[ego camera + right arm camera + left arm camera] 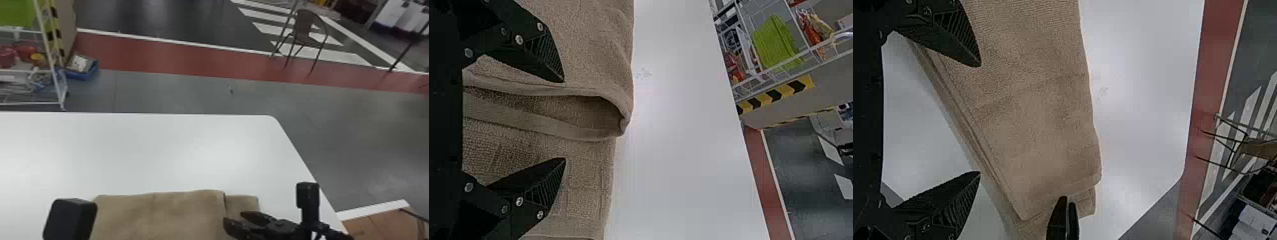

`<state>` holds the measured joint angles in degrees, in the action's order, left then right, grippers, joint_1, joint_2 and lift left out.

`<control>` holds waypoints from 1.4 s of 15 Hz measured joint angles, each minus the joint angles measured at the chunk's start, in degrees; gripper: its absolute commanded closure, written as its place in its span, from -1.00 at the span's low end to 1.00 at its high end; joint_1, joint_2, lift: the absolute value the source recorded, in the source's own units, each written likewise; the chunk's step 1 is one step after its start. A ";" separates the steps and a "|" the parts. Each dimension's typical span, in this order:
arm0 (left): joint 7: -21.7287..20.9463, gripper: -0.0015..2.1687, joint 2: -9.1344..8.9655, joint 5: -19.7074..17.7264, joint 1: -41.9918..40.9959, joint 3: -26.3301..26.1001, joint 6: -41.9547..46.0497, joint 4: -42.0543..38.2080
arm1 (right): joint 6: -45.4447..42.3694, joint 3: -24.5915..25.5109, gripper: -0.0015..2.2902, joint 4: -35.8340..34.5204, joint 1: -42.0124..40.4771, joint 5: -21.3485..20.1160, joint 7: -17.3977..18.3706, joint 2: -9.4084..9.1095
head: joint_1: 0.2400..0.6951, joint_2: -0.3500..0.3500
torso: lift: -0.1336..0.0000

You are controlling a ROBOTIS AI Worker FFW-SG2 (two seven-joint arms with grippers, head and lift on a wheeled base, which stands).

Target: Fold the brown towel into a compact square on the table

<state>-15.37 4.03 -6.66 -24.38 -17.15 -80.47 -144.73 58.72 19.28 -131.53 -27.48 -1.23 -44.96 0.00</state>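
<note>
Head view: found towel (159,217) cut off by bottom edge, partly hidden behind right gripper (233,216); left arm (70,220) cropped by same edge, table (127,153) by left edge. Could not identify blurred items (24,52) on rack (51,57).
Left wrist view: lost towel past top edge, right gripper past bottom edge.
Right wrist view: followed fold (579,107) until hidden behind right gripper. Could not identify faint mark (643,73).

1. Brown towel (159,213), seven o'clock in my head view: cloth, matt, rough looped pile.
2. Table (127,153), eight o'clock: smooth white top, soft sheen.
3. Right gripper (234,216), between five and six: matt black fingers, ribbed inner faces; I note shiny metal screws.
4. Floor (367,127), three o'clock: smooth grey, faintly glossy.
</note>
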 measured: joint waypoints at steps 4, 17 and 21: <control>-0.06 -0.88 0.09 -0.02 -0.34 0.17 0.00 0.16 | 1.75 -2.23 -0.58 0.46 1.12 -1.62 0.09 0.00 | 1.00 -1.00 | -0.84; -0.13 -0.88 0.10 -0.19 -1.71 0.09 1.15 -0.23 | 5.25 -3.66 0.06 -2.38 0.58 -1.35 -0.49 0.00 | 1.00 -1.00 | -0.84; 0.16 -0.88 0.10 -0.15 -2.07 0.44 1.91 -0.93 | 7.48 -3.30 0.19 -6.09 -1.26 1.25 -1.38 0.00 | 1.00 -1.00 | -0.84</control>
<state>-15.21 4.13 -6.81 -26.45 -16.71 -78.55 -145.66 66.20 15.98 -137.62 -28.73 0.02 -46.34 0.00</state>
